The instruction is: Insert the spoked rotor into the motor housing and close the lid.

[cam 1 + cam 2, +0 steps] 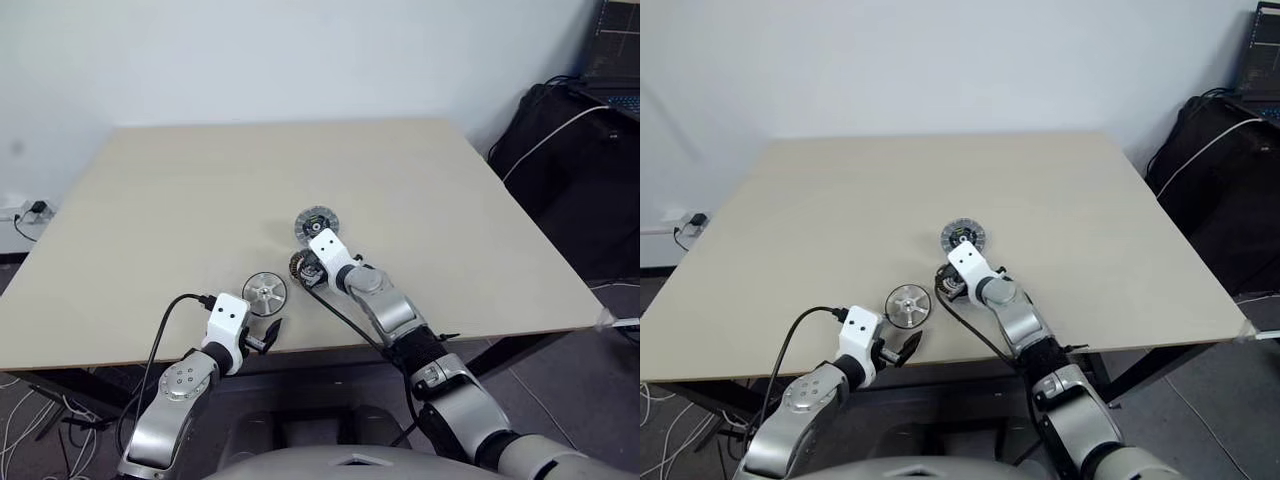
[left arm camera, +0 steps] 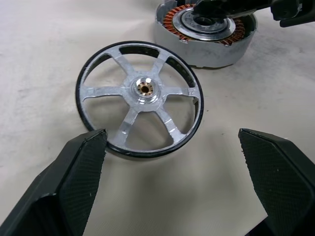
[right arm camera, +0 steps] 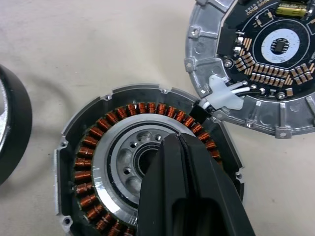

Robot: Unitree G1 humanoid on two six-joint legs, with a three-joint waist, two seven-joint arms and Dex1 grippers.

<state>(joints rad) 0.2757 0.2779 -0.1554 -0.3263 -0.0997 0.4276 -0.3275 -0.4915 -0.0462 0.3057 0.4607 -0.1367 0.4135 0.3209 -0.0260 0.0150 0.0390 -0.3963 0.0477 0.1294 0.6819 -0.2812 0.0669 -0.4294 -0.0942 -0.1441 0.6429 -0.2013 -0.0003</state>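
The spoked rotor (image 2: 140, 98), a shiny silver wheel with a dark rim, lies flat near the table's front edge. My left gripper (image 2: 172, 138) is open just short of it, with nothing between its fingers (image 2: 78, 172). To the right of the rotor sits the motor housing (image 3: 98, 162), a round cup with copper windings around a pale centre. My right gripper (image 3: 172, 143) is shut, holds nothing, and its tips are over that centre. Whether they touch it I cannot tell. The lid (image 3: 256, 64) lies dark circuit face up just beyond the housing, and white wires join the two.
The beige table (image 1: 180, 200) stretches wide to the left and behind the parts. Its front edge runs close under my left gripper (image 1: 270, 333). A black bag (image 1: 570, 170) with a white cable stands off the table's right side. Cables lie on the floor at the left.
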